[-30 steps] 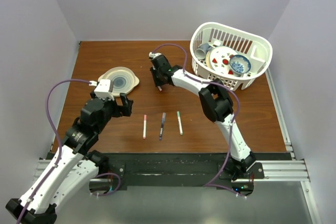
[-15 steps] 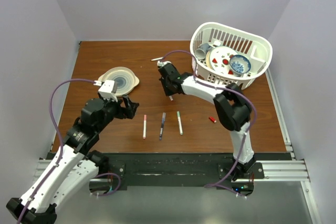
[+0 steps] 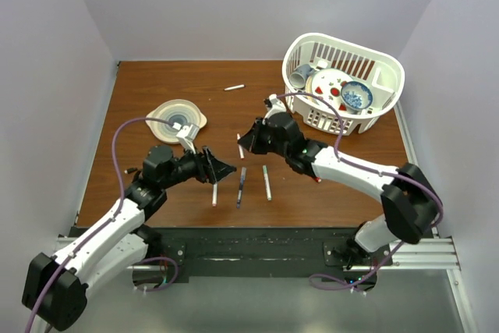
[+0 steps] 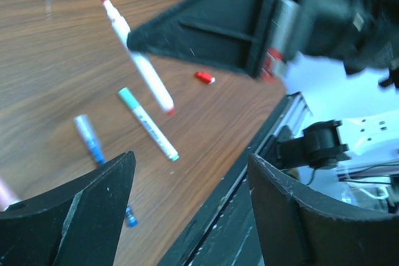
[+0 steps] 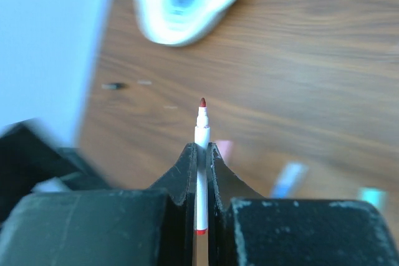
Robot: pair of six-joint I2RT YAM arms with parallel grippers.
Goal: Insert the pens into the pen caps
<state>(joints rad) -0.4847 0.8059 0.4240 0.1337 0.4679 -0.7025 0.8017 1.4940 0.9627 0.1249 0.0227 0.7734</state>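
right fingers [image 5: 177, 179] clamp the red-tipped pen [image 5: 201, 126], nib away from the left fingers [image 4: 93, 204] (spread, empty) – red cap [image 4: 204, 78] sits nearer the right arm

Left hand [image 4: 190, 161] with fingers spread wide, nothing between them, over a wooden desk [image 4: 56, 60], right hand [image 4: 142, 40] above gripping a slanted red-tipped pen [image 4: 153, 85], red cap [image 4: 204, 78], green pen [image 4: 148, 124] and blue pen [image 4: 91, 139] lying on the desk.

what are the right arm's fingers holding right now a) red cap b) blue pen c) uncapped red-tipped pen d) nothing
c: the right wrist view shows the right fingers shut on a white pen, its bare red tip sticking out.
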